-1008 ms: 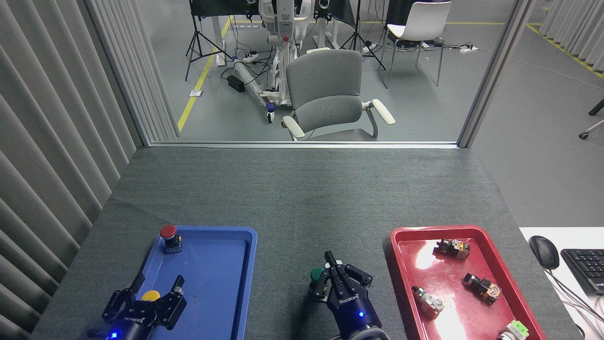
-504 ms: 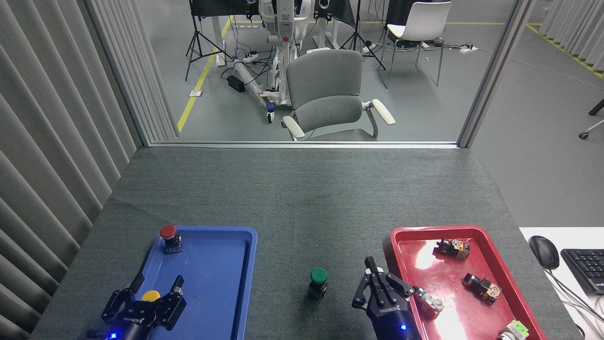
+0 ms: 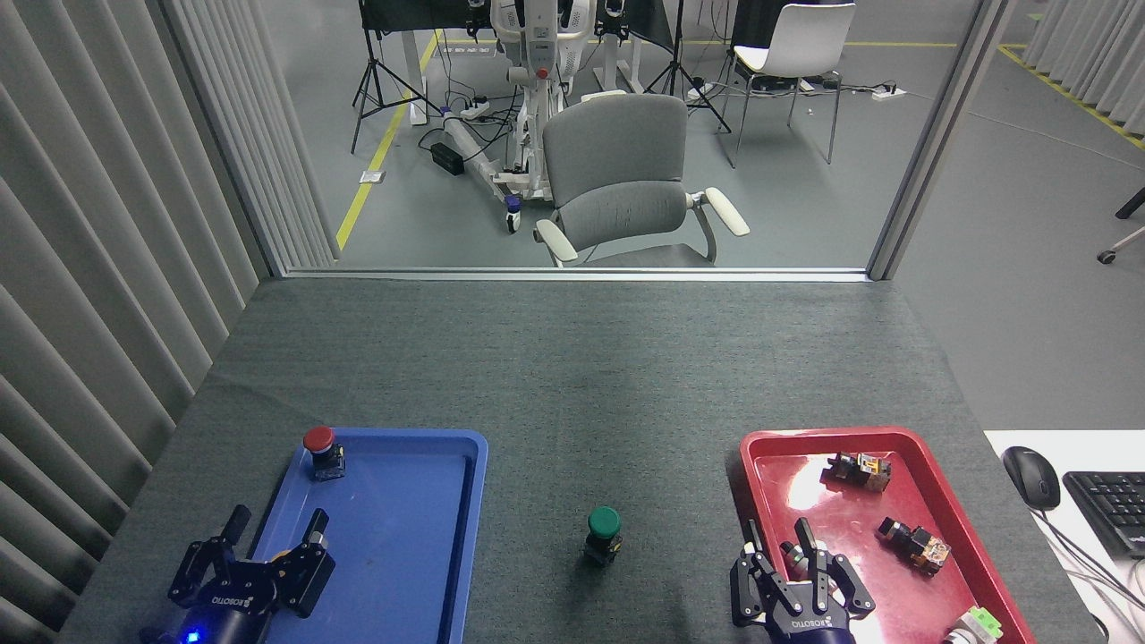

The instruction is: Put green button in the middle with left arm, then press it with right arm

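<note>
Jaws clear, green button (image 3: 604,528) unobstructed between trays

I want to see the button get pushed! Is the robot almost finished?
Nearly, maybe. The green button already stands upright on the bare grey table between the blue tray and the red tray, so that step looks done. Neither gripper touches it: the left gripper hangs open over the blue tray, the right gripper open over the red tray. These pictures cannot say whether it has been pressed.

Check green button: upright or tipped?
Upright. The green button stands on its black base on the bare table, green cap on top, between the trays, nothing touching it.
</note>
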Available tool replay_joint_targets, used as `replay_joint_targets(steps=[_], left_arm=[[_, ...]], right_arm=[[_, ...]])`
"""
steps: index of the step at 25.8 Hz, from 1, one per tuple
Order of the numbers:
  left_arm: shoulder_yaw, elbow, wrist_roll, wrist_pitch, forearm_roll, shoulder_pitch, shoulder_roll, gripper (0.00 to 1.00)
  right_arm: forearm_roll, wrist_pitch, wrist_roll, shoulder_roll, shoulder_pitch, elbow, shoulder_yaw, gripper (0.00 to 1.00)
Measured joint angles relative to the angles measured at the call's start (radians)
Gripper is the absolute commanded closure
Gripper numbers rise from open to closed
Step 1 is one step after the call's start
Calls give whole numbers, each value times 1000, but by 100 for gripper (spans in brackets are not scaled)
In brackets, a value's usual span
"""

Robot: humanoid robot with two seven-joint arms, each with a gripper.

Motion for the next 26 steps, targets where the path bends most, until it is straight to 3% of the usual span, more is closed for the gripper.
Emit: replay_joint_targets(steps=[26], left_arm=[[15, -8, 47, -5, 17, -14, -12, 0]], right_arm=[[-10, 27, -7, 2, 22, -13, -46, 2]])
